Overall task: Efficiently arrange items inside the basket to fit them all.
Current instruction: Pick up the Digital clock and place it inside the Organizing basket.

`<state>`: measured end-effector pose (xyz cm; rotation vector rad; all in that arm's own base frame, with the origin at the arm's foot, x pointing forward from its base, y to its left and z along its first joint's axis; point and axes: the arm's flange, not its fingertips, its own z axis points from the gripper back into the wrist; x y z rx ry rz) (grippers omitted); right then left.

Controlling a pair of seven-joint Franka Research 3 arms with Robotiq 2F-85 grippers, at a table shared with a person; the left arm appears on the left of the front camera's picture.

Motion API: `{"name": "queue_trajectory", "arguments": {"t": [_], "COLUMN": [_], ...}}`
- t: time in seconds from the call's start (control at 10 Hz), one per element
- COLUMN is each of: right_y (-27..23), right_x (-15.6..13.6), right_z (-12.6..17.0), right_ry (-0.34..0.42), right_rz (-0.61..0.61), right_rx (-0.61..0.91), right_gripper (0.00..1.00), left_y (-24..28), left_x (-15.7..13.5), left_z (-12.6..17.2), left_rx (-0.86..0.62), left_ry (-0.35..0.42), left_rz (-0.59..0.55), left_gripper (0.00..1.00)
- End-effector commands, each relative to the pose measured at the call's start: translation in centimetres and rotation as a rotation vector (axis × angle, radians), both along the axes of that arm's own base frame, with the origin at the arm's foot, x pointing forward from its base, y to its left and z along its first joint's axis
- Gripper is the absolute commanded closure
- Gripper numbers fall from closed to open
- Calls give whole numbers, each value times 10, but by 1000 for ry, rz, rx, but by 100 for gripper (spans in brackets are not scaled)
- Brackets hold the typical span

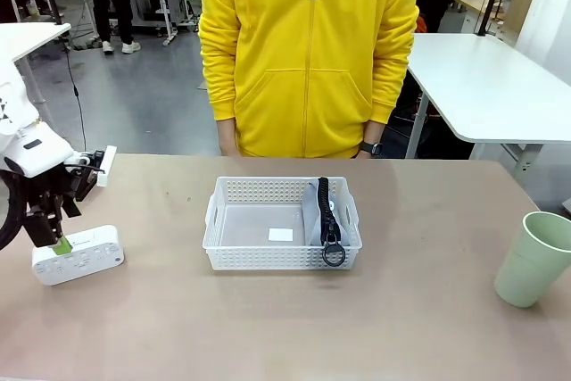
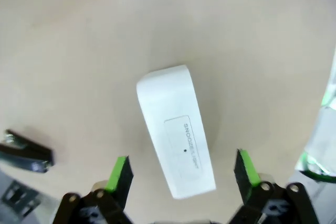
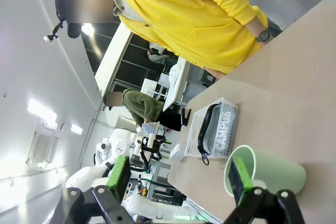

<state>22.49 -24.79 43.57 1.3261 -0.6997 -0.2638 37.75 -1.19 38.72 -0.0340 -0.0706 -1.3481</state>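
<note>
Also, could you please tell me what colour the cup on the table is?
The cup is pale green; it shows best in the front view.

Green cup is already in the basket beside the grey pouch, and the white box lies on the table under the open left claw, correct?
No. The green cup stands on the table off to the robot's right, outside the basket, as the front view shows. The grey pouch is in the basket and the white box lies under the open left claw.
</note>
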Motion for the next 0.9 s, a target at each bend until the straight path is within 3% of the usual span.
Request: {"name": "queue_trajectory", "arguments": {"t": [0.0, 0.2, 0.5, 0.8], "right_y": [-1, -1, -1, -1], "right_x": [2, 2, 2, 2], "right_z": [2, 2, 2, 2], "right_ry": [-35, -35, -35, -35], "right_rz": [-3, -3, -3, -3], "right_rx": [-5, -5, -5, -5], "right_gripper": [0, 0, 0, 0], "left_y": [12, 12, 4, 3], "left_x": [0, 10, 14, 24], "left_z": [-17, -33, -59, -73], "left_rx": [-8, -24, -14, 0], "left_ry": [11, 23, 139, 169], "left_rz": [-8, 8, -55, 18], "left_gripper": [0, 0, 0, 0]}}
